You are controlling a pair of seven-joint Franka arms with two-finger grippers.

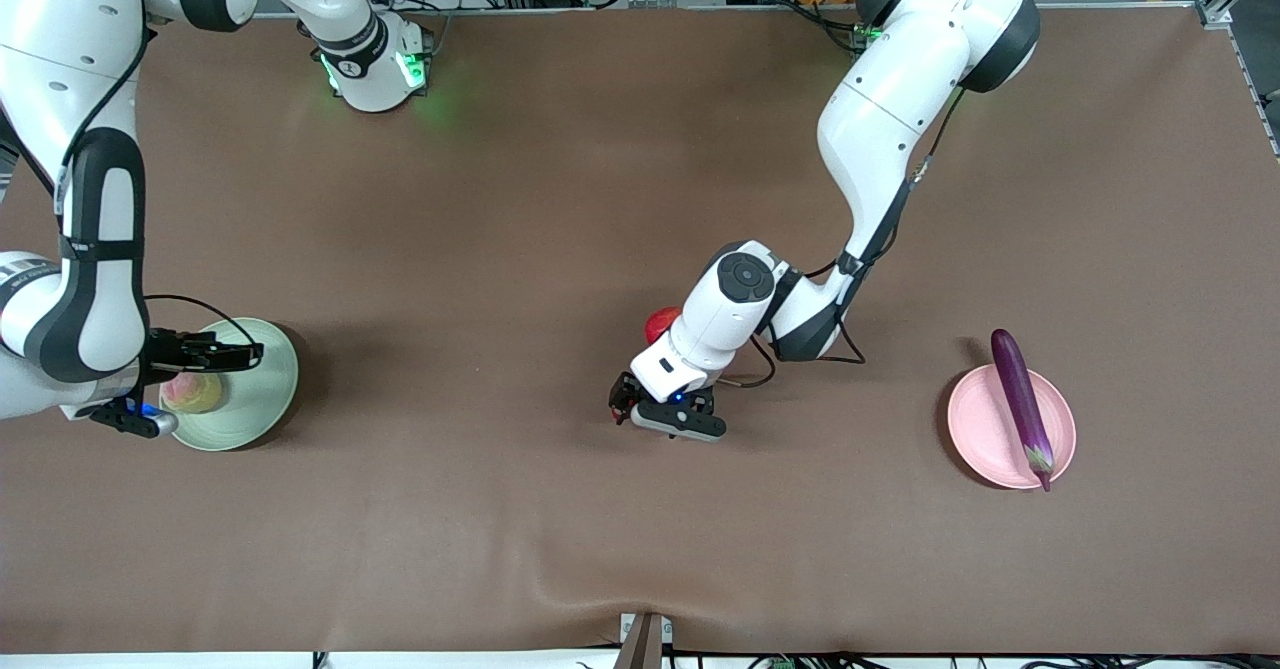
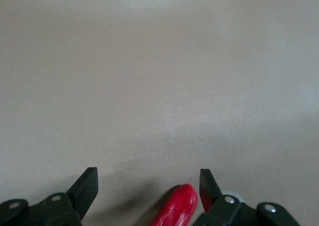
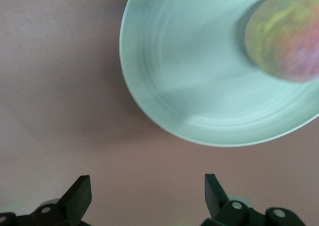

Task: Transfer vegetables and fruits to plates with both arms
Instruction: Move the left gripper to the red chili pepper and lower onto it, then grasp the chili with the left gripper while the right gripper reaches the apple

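Low over the middle of the brown table, the left gripper (image 2: pixel 148 186) hangs with fingers spread around the tip of a shiny red chili pepper (image 2: pixel 177 207). Its bent white arm half hides a round red fruit (image 1: pixel 659 324). Meanwhile the right gripper (image 3: pixel 148 191), also spread, hovers beside the pale green plate (image 3: pixel 174 86) holding a yellowish-pink peach (image 3: pixel 286 39). A long purple eggplant (image 1: pixel 1020 401) lies across the pale pink plate (image 1: pixel 975 429).

Brown table cover (image 1: pixel 500 199) looked matt and cloth-like (slightly rippled at the front-camera edge), both plates, green (image 1: pixel 262 389) and pink (image 1: pixel 985 429), matt, eggplant (image 1: pixel 1020 401) and chili (image 2: pixel 177 208) glossy, arm shells (image 1: pixel 890 99) smooth white plastic.
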